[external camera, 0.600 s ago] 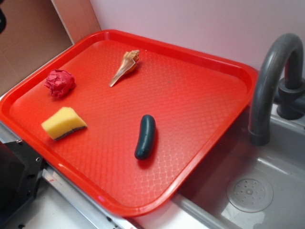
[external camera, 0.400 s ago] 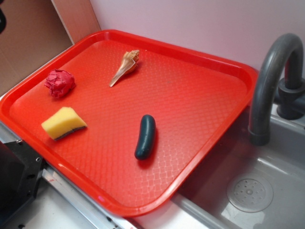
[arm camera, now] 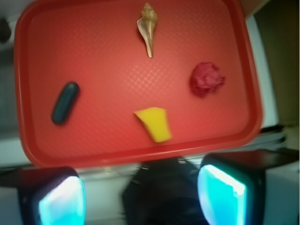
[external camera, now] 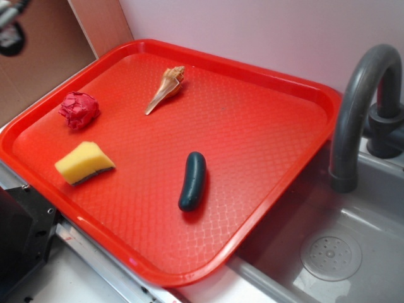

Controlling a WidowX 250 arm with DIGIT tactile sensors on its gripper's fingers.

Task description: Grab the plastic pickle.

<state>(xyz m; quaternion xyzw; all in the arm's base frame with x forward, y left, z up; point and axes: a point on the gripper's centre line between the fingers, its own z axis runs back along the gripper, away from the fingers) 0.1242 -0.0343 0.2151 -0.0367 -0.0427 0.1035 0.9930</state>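
The plastic pickle (external camera: 192, 180) is dark green and sausage-shaped. It lies alone on the red tray (external camera: 265, 95), near the front middle. In the wrist view the pickle (arm camera: 65, 102) sits at the tray's left side. My gripper (arm camera: 140, 197) hangs high above the tray's near edge, jaws wide apart and empty, with its cyan pads (arm camera: 62, 204) at the bottom of the wrist view. In the exterior view only a small part of the arm (external camera: 11, 22) shows at the top left corner, far from the pickle.
On the tray also lie a yellow sponge wedge (external camera: 84, 163), a crumpled red ball (external camera: 79, 110) and a tan seashell (external camera: 166, 87). A grey sink (external camera: 328, 252) with a curved faucet (external camera: 363, 107) is right of the tray. A black block (external camera: 22, 233) stands at the front left.
Part of the arm has come into the exterior view at the top left corner. The objects on the tray have not moved.
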